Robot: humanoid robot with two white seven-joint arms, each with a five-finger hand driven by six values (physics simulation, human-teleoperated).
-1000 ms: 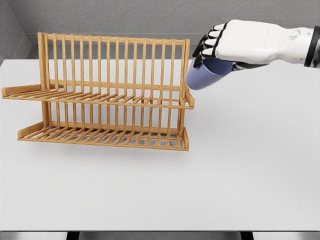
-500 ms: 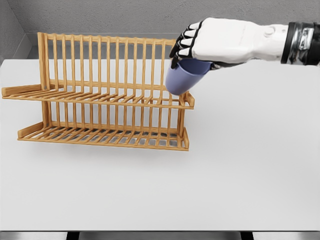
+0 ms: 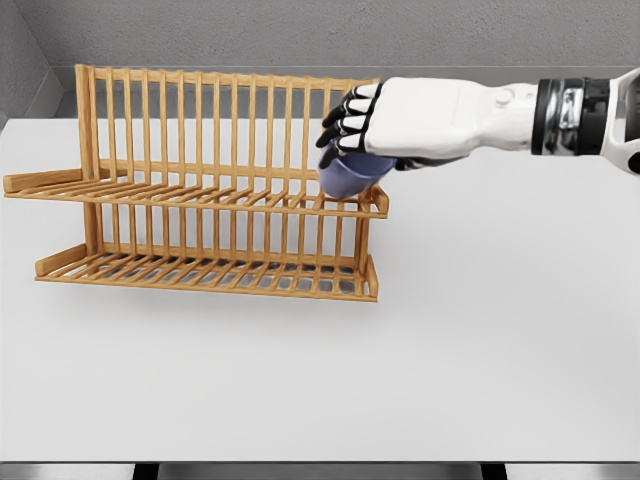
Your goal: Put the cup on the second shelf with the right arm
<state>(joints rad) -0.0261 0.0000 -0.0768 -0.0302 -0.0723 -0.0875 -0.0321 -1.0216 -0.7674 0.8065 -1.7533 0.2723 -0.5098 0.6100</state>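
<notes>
Head view: right hand (image 3: 400,125) reaching in from 3 o'clock, fingers (image 3: 345,118) curled over the rim of the blue cup (image 3: 350,175) — gripped, tilted, base at the right end of the wooden rack's (image 3: 200,180) upper shelf (image 3: 190,195). Best now to level the cup, settle it flat on the slats away from the end rail — only then loosen the fingers. Left arm out of sight.

A white table (image 3: 480,350) filled most of the view, its near edge running along the bottom. Behind its far edge stood a grey wall (image 3: 300,30), with a second grey wall (image 3: 18,70) meeting it at the far left corner.
</notes>
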